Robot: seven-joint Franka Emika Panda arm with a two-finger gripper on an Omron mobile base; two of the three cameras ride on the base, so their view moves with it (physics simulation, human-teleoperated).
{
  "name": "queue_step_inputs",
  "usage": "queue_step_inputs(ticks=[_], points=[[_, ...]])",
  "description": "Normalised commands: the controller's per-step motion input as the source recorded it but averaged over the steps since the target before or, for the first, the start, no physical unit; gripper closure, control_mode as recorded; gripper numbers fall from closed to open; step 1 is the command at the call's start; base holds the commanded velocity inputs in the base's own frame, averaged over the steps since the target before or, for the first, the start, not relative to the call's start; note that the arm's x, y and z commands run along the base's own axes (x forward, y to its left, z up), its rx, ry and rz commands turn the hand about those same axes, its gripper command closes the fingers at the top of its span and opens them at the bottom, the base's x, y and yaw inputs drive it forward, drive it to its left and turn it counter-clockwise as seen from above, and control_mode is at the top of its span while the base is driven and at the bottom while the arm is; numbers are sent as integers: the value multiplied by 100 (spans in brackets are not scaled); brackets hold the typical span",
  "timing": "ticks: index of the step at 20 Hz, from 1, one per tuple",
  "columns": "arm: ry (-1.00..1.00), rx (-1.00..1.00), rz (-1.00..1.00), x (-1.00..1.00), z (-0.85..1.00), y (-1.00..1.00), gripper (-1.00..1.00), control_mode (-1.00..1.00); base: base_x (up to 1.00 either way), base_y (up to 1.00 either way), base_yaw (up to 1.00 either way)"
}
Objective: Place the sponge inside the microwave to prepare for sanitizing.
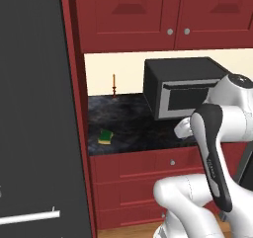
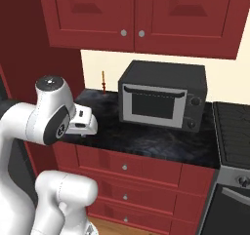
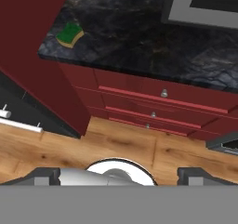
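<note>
I'm at the reaching step: my claw [image 3: 119,176] hangs spread apart and empty; the sponge [image 3: 70,34] lies upper left on the counter [image 3: 139,46], so next I must descend over it.

Light is even and flat, fairly bright on the cream wall [image 1: 123,66] and dimmer over the dark counter [image 2: 146,139] below it. Edges look soft and slightly pixelated; no glare or hard shadows.
</note>
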Motion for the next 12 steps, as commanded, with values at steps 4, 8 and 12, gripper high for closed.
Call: queue_step_inputs(ticks=[4,8,12], points=[[0,0,0,0,0,0,-100,100,0,-1,0],[0,0,0,0,0,0,-100,100,0,0,0],[0,0,0,0,0,0,-100,-100,0,0,0]])
